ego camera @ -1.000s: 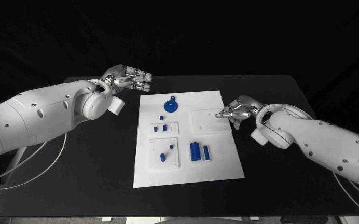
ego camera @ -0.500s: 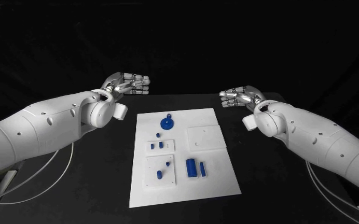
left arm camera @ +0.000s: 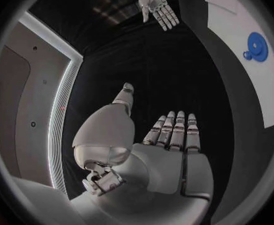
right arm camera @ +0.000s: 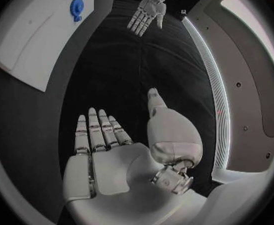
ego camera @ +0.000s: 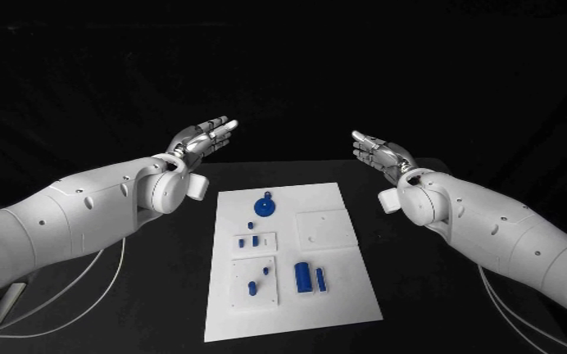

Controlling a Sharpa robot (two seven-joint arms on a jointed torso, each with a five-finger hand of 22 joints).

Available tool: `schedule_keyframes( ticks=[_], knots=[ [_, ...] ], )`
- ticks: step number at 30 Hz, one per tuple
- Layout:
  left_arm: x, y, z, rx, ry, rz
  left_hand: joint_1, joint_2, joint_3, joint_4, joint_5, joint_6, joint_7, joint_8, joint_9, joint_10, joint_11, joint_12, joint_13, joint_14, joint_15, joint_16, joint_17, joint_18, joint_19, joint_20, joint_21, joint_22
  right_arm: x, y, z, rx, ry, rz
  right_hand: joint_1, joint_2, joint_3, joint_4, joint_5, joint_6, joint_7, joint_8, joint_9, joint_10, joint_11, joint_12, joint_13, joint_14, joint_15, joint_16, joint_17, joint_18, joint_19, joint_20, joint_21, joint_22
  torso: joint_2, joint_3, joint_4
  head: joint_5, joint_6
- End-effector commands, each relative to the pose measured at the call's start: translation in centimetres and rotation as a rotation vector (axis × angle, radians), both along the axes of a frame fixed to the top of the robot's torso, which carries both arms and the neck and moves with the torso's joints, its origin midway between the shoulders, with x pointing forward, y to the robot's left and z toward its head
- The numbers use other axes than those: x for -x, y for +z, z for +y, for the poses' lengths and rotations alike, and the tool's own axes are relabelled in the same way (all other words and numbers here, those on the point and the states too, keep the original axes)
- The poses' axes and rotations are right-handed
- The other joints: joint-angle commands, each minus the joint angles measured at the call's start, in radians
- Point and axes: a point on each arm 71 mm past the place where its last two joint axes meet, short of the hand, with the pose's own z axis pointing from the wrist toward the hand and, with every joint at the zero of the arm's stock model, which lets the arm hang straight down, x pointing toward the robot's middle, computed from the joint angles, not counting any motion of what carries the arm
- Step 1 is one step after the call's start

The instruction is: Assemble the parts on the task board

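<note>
Between your two hands and lower than both lies the white task board (ego camera: 291, 256), its blue parts, the round disc (ego camera: 264, 205) nearest your fingertips and the cylinder (ego camera: 302, 277) farthest, resting on it. Your left hand (ego camera: 198, 138) and right hand (ego camera: 380, 152) hang above the table's far end, fingers straight and apart, holding nothing. Judged from that, both are parked off the board, leaving every part free to reach.
</note>
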Motion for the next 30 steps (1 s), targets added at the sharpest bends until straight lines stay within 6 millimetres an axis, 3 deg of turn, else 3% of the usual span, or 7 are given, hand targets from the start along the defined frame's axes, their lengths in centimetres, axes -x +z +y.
schedule_keyframes(
  ticks=[1, 5, 10, 13, 20, 30],
  knots=[
    [0.8, -0.6, -0.7, 0.012, 0.039, -0.016, -1.003, -0.008, -0.022, 0.013, -0.029, -0.292, -0.036, -0.019, -0.018, -0.397, -0.034, -0.020, -0.017, -0.394, -0.036, -0.019, -0.020, -0.059, -0.303, -0.061, -0.025, -0.031, 0.4, 0.7, 0.7, -0.039, -0.034, -0.042, -0.718, -0.031, 0.025, 0.064, -0.087, -0.286, -0.040, -0.019, -0.018, -0.425, -0.044, -0.018, -0.018, -0.458, -0.043, -0.021, -0.019, -0.044, -0.286, -0.050, -0.024, -0.020, -0.035, 0.0003, 0.0081, -0.002, 0.010],
    [2.6, -1.9, -2.2, 0.040, 0.078, -0.014, -1.003, -0.008, -0.022, 0.013, -0.029, -0.292, -0.036, -0.019, -0.018, -0.397, -0.034, -0.020, -0.017, -0.394, -0.036, -0.019, -0.020, -0.059, -0.303, -0.061, -0.025, -0.031, 1.7, 1.1, 2.1, -0.079, -0.055, -0.075, -0.718, -0.031, 0.025, 0.064, -0.087, -0.286, -0.040, -0.019, -0.018, -0.425, -0.044, -0.018, -0.018, -0.458, -0.043, -0.021, -0.019, -0.044, -0.286, -0.050, -0.024, -0.020, -0.081, 0.0013, 0.0189, -0.004, 0.024],
    [5.9, -3.5, -4.3, 0.076, 0.144, -0.006, -1.003, -0.008, -0.022, 0.013, -0.029, -0.292, -0.036, -0.019, -0.018, -0.397, -0.034, -0.020, -0.017, -0.394, -0.036, -0.019, -0.020, -0.059, -0.303, -0.061, -0.025, -0.031, 4.4, 1.2, 4.2, -0.134, -0.095, -0.100, -0.718, -0.031, 0.025, 0.064, -0.087, -0.286, -0.040, -0.019, -0.018, -0.425, -0.044, -0.018, -0.018, -0.458, -0.043, -0.021, -0.019, -0.044, -0.286, -0.050, -0.024, -0.020, -0.115, 0.0020, 0.0267, -0.006, 0.034],
    [7.7, -4.1, -5.2, 0.089, 0.177, 0.000, -1.003, -0.008, -0.022, 0.013, -0.029, -0.292, -0.036, -0.019, -0.018, -0.397, -0.034, -0.020, -0.017, -0.394, -0.036, -0.019, -0.020, -0.059, -0.303, -0.061, -0.025, -0.031, 6.2, 1.1, 5.2, -0.158, -0.121, -0.099, -0.718, -0.031, 0.025, 0.064, -0.087, -0.286, -0.040, -0.019, -0.018, -0.425, -0.044, -0.018, -0.018, -0.458, -0.043, -0.021, -0.019, -0.044, -0.286, -0.050, -0.024, -0.020, -0.121, 0.0021, 0.0281, -0.006, 0.036],
    [10.4, -4.6, -6.5, 0.104, 0.226, 0.010, -1.003, -0.008, -0.022, 0.013, -0.029, -0.292, -0.036, -0.019, -0.018, -0.397, -0.034, -0.020, -0.017, -0.394, -0.036, -0.019, -0.020, -0.059, -0.303, -0.061, -0.025, -0.031, 9.7, 0.7, 6.7, -0.181, -0.170, -0.074, -0.718, -0.031, 0.025, 0.064, -0.087, -0.286, -0.040, -0.019, -0.018, -0.425, -0.044, -0.018, -0.018, -0.458, -0.043, -0.021, -0.019, -0.044, -0.286, -0.050, -0.024, -0.020, -0.121, 0.0021, 0.0281, -0.006, 0.036],
    [10.9, -4.7, -6.7, 0.106, 0.236, 0.012, -1.003, -0.008, -0.022, 0.013, -0.029, -0.292, -0.036, -0.019, -0.018, -0.397, -0.034, -0.020, -0.017, -0.394, -0.036, -0.019, -0.020, -0.059, -0.303, -0.061, -0.025, -0.031, 11.0, 0.5, 7.2, -0.183, -0.188, -0.060, -0.718, -0.031, 0.025, 0.064, -0.087, -0.286, -0.040, -0.019, -0.018, -0.425, -0.044, -0.018, -0.018, -0.458, -0.043, -0.021, -0.019, -0.044, -0.286, -0.050, -0.024, -0.020, -0.121, 0.0021, 0.0281, -0.006, 0.036]
  ],
)
